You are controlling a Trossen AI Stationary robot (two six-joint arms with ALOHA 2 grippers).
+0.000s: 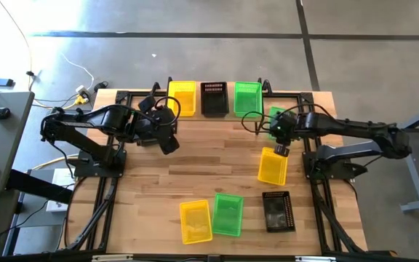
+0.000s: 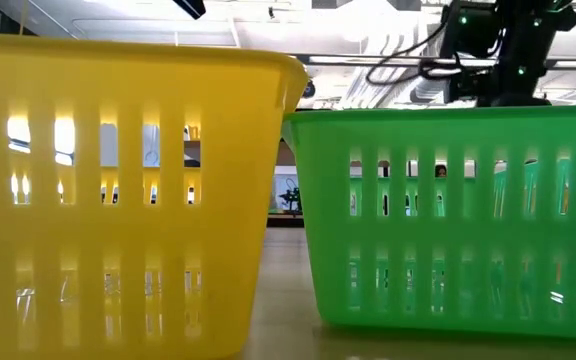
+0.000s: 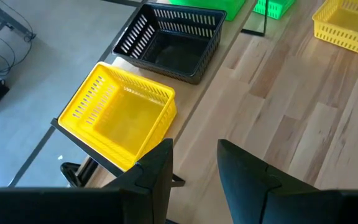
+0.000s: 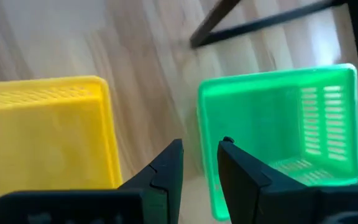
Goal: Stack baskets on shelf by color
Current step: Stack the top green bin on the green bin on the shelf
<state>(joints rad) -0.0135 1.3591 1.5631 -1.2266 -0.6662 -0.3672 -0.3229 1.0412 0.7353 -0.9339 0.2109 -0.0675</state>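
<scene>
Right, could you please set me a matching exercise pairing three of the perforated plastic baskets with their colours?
Baskets:
A. middle perforated plastic basket on the low light-wood shelf
B. middle basket of the front row
C. left-hand basket of the front row

Colours:
1. green
2. yellow
3. black

Pairs: A-3, B-1, C-2.

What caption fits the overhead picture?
Two robot arms sort coloured baskets; yellow basket, black basket and green basket line the shelf.
</scene>
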